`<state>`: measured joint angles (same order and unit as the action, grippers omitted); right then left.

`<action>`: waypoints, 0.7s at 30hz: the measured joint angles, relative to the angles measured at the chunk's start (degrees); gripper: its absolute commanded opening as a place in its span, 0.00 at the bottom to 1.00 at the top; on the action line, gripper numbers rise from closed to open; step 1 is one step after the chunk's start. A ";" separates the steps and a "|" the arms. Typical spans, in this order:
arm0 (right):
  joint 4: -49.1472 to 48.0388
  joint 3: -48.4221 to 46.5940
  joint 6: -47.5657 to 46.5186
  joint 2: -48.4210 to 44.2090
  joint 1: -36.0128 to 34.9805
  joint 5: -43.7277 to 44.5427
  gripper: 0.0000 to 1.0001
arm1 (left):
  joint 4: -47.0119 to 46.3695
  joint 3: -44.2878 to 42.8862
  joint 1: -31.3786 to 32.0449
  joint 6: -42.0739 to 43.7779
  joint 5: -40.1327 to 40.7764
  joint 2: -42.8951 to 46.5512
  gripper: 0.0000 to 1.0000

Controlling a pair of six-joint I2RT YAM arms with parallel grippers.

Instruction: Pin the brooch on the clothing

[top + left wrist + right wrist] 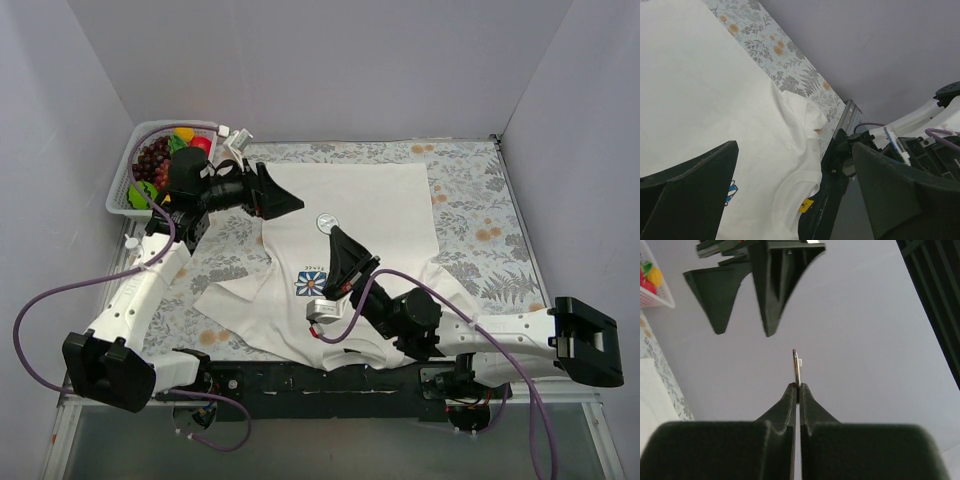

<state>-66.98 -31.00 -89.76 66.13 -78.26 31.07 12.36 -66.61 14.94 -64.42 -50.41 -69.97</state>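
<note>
The white T-shirt (380, 200) lies spread on the table, with its blue-and-white flower print (311, 283) near the middle. My right gripper (336, 234) is raised above the shirt. It is shut on the brooch (325, 222), a small round disc that shows pale from above. In the right wrist view the brooch (796, 366) stands edge-on out of the closed tips of the right gripper (798, 386). My left gripper (290, 203) is open and empty just left of the brooch, over the shirt's left part. In the left wrist view the left gripper (795, 200) has its jaws wide apart above the shirt (715, 100) and a yellow tag at the table's edge.
A white basket (128, 190) with grapes and other toy fruit stands at the far left corner; it also shows in the right wrist view (655, 295). A floral cloth (480, 220) covers the table. Grey walls close in the back and sides.
</note>
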 measured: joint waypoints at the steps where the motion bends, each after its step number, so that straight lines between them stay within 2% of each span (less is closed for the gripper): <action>1: 0.90 0.00 0.00 0.28 0.46 -0.57 0.01 | 0.24 -1.03 0.00 -0.04 -0.46 -0.33 0.98; 7: 2.86 0.17 -0.90 3.02 3.04 -3.34 0.01 | -0.85 -5.53 0.00 -0.57 -3.91 -2.58 0.97; 15: -3.43 6.14 -4.70 8.48 5.31 -4.15 0.01 | -3.19 -4.87 -0.20 -1.79 -10.05 -8.17 0.93; 21: -5.18 7.50 -8.55 10.62 6.34 -4.17 0.01 | -1.16 -3.39 -0.20 -1.03 -10.23 -9.11 0.90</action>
<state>-72.16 -23.51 -98.30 76.75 -71.92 26.89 11.20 -70.00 14.74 -65.45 -60.64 -79.09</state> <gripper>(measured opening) 0.042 0.925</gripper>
